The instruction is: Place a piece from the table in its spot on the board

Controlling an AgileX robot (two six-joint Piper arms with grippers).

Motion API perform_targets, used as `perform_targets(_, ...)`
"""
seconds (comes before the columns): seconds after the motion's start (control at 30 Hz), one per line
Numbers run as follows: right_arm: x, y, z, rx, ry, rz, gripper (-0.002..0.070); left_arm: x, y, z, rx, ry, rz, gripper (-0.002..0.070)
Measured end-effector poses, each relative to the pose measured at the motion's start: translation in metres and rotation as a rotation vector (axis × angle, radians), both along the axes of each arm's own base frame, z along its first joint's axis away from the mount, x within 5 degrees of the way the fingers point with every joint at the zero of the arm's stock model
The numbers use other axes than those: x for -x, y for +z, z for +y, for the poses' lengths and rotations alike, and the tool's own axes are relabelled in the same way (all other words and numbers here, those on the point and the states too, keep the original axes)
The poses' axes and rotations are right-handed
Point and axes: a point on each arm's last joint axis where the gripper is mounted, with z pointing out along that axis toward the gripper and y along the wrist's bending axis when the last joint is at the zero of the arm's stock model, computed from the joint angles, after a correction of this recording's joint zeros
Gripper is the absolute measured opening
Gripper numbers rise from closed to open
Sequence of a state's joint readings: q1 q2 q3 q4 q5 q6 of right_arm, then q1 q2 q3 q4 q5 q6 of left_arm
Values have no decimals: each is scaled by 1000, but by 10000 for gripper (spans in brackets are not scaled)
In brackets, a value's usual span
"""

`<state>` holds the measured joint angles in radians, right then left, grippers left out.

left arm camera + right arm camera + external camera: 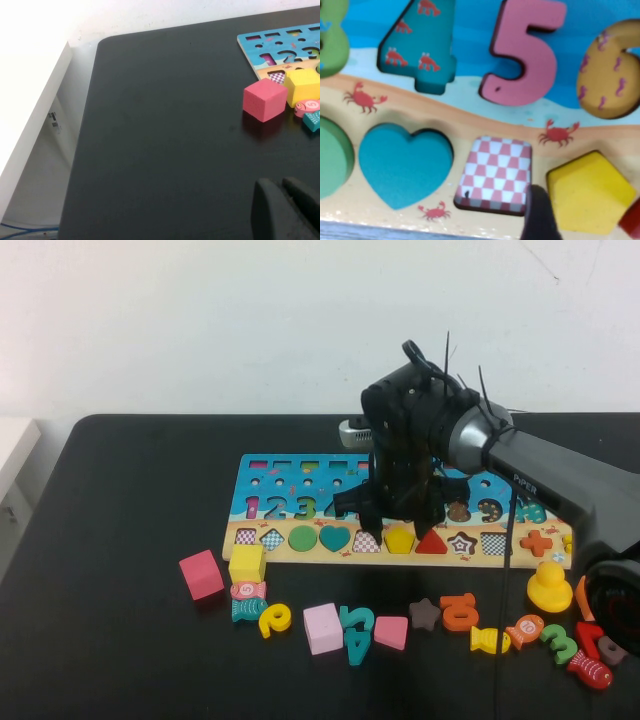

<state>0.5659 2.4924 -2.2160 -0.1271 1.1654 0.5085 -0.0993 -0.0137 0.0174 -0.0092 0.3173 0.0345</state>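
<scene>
The yellow pentagon piece (pixel 399 539) (pixel 587 192) lies in its slot on the long beach-print board (pixel 300 502), between an empty checkered slot (pixel 496 171) and a red triangle (pixel 431 542). My right gripper (pixel 398 520) hangs just above it, open, its jaws straddling the piece. In the right wrist view only one of its dark fingers (pixel 538 216) shows, standing at the pentagon's edge over the board. My left gripper (pixel 286 210) is high over the bare black table (pixel 165 140) near its left side, with its fingers together and nothing between them. It is out of the high view.
Loose pieces lie in front of the board: a pink cube (pixel 201 573), a yellow cube (pixel 247 563), a pale pink cube (pixel 322 627), a yellow duck (pixel 549 586), and several numbers and fish. The right arm's grey link (pixel 560 475) reaches over the board's right end.
</scene>
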Motion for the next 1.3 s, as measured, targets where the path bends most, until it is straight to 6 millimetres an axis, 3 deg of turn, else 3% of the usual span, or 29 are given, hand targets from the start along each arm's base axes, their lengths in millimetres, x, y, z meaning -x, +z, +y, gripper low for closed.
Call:
perform_targets(0.37,-6,24,0,29,73,-54,431,0,0,0,0,0,0,-1)
perform_targets(0.47,-10,39,1,45,198,-102,344,0,0,0,-1,0,0,-1)
perform_targets(0.63,-15,72,1,74,353,-203,93,0,0,0,-2,-1,0,-1)
perform_targets(0.73,-13,108,-3,73,364,-299,25,0,0,0,-4,-1,0,-1)
perform_targets(0.9,7,196,-15,-1,361,-485,19,0,0,0,-4,-1,0,-1)
perform_targets(1.13,67,311,-46,-101,452,-713,19,0,0,0,-4,-1,0,-1)
perform_targets(1.3,103,359,-67,-119,488,-831,19,0,0,0,-4,-1,0,-1)
